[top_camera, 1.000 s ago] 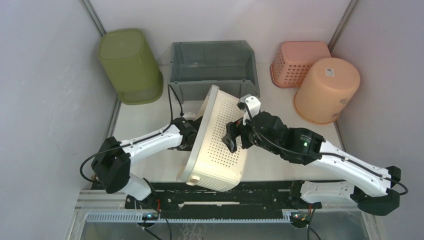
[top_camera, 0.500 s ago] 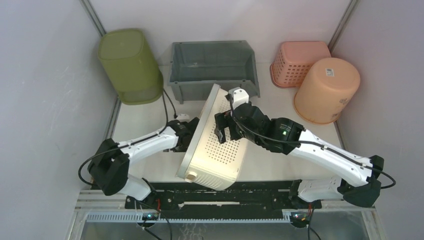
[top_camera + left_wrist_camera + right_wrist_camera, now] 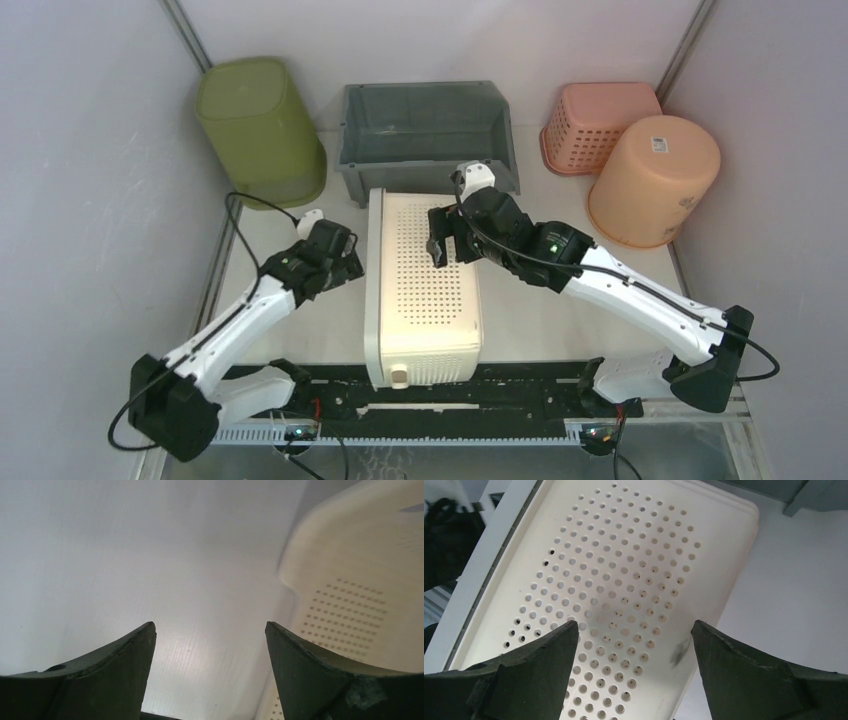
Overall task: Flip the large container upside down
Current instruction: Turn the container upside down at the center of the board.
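The large container (image 3: 422, 290) is a cream perforated basket lying on its side in the middle of the table, a holed side wall facing up and its rim to the left. My left gripper (image 3: 338, 264) stands open just left of it, apart from its side; the left wrist view shows bare table between the fingers (image 3: 210, 630) and the basket's wall (image 3: 360, 595) at the right. My right gripper (image 3: 443, 246) hovers open over the basket's far right part. Through the right wrist view its fingers (image 3: 634, 627) frame the perforated side wall with nothing held.
A green bin (image 3: 262, 130) stands at the back left, a grey crate (image 3: 428, 135) right behind the basket, and a pink basket (image 3: 598, 120) and an overturned orange bucket (image 3: 655, 180) at the back right. A black rail (image 3: 520, 385) runs along the near edge.
The basket has gone from tilted to lying squarely on its side, opening to the left. My left gripper has drawn out to the left and opened wider. The right gripper shifted towards the basket's far end.
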Controlling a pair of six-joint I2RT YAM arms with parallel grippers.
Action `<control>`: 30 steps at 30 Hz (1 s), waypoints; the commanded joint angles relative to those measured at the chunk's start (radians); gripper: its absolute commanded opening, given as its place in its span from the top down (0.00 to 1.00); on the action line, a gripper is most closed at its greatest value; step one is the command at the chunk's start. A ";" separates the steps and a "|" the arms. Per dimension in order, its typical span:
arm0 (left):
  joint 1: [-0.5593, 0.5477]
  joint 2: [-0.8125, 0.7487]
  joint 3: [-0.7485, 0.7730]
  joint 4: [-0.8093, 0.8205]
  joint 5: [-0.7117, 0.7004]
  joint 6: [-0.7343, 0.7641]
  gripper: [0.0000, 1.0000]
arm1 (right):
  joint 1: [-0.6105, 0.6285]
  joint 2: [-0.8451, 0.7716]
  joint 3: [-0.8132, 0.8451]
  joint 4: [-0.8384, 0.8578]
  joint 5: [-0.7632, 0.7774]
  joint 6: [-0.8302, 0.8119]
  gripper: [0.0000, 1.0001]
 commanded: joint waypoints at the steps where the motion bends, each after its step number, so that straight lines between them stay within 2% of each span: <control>1: 0.012 -0.172 -0.006 -0.003 0.010 0.012 0.15 | -0.024 0.007 -0.040 -0.022 -0.064 -0.008 0.08; 5: 0.068 -0.317 0.043 -0.112 -0.044 -0.015 0.15 | -0.033 -0.005 -0.043 -0.024 -0.073 -0.010 0.08; 10: 0.082 -0.442 0.123 -0.176 0.008 -0.011 0.14 | -0.042 -0.036 -0.043 -0.028 -0.079 -0.010 0.08; 13: 0.084 -0.471 0.180 -0.180 0.129 0.000 0.12 | -0.052 -0.061 -0.043 -0.039 -0.081 -0.010 0.08; 18: 0.083 -0.529 0.268 -0.165 0.317 0.003 0.01 | -0.064 -0.127 -0.042 -0.075 -0.080 -0.011 0.08; 22: 0.083 -0.546 0.308 -0.120 0.471 -0.016 0.00 | -0.086 -0.187 -0.044 -0.106 -0.090 -0.015 0.08; 27: 0.083 -0.510 0.249 0.036 0.740 -0.069 0.00 | -0.122 -0.261 -0.063 -0.128 -0.118 -0.018 0.08; 30: 0.083 -0.489 0.186 0.123 0.817 -0.085 0.00 | -0.143 -0.299 -0.084 -0.132 -0.136 -0.017 0.08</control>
